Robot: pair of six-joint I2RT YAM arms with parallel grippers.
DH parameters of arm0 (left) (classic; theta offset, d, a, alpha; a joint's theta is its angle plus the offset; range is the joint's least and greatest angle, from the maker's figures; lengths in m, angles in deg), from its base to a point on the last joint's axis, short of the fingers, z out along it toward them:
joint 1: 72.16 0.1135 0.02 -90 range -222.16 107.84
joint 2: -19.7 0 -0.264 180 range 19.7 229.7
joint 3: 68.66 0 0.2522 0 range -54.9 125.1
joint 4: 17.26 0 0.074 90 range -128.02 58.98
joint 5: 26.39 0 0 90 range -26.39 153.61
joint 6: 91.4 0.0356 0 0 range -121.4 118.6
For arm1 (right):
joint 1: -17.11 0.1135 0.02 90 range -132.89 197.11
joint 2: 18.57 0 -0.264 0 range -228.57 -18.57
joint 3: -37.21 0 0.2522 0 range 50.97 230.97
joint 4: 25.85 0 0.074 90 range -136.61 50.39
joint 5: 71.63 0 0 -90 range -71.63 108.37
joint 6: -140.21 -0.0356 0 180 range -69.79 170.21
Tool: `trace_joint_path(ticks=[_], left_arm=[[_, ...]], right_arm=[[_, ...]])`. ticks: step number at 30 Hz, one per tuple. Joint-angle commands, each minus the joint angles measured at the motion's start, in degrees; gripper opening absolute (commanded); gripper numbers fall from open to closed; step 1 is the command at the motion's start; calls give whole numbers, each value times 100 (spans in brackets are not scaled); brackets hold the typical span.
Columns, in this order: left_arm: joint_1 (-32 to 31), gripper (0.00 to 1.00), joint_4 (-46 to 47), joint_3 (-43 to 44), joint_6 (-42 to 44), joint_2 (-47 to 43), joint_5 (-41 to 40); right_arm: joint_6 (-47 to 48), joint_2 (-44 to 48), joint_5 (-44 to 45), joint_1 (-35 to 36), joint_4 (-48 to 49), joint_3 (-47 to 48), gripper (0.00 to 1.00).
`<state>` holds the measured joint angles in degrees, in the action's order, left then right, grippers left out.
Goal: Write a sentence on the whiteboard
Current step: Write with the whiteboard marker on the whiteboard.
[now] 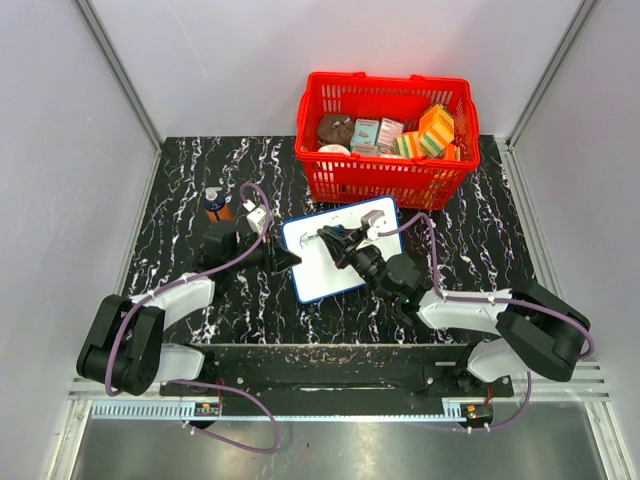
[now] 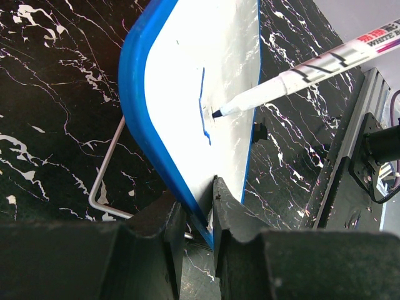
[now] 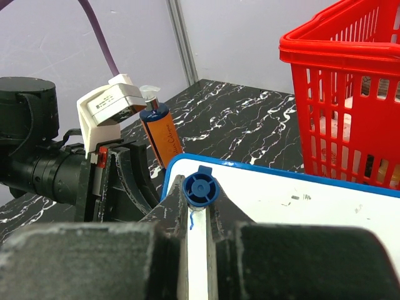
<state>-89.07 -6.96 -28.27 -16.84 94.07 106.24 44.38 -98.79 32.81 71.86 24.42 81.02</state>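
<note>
The whiteboard [image 1: 325, 275], white with a blue frame, stands tilted on the black marble table. My left gripper [image 1: 285, 258] is shut on its left edge; in the left wrist view the fingers [image 2: 237, 219] pinch the blue frame of the whiteboard [image 2: 187, 62]. My right gripper [image 1: 335, 240] is shut on a white marker [image 2: 312, 67] with a blue end cap [image 3: 201, 189]. The marker tip [image 2: 217, 114] touches the board. Of the sentence, only one short blue stroke [image 2: 203, 103] shows, also visible between the right fingers as a blue stroke [image 3: 191, 220] on the whiteboard [image 3: 300, 212].
A red basket [image 1: 385, 185] with several packets stands just behind the board. An orange bottle [image 1: 215, 205] stands at the left, close behind my left gripper. A wire stand [image 2: 103, 181] props the board's back. An aluminium rail [image 2: 356, 144] runs along the near edge.
</note>
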Motion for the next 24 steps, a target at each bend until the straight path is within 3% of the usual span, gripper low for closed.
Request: trace_joint_path(ticks=[1,24], left_arm=[[38,0,64,88,780,122,-458],[38,0,47,88,788,95,-475]], right_arm=[[125,-159,191,10,338,291,0],[-94,-195,314,10,206,72,0]])
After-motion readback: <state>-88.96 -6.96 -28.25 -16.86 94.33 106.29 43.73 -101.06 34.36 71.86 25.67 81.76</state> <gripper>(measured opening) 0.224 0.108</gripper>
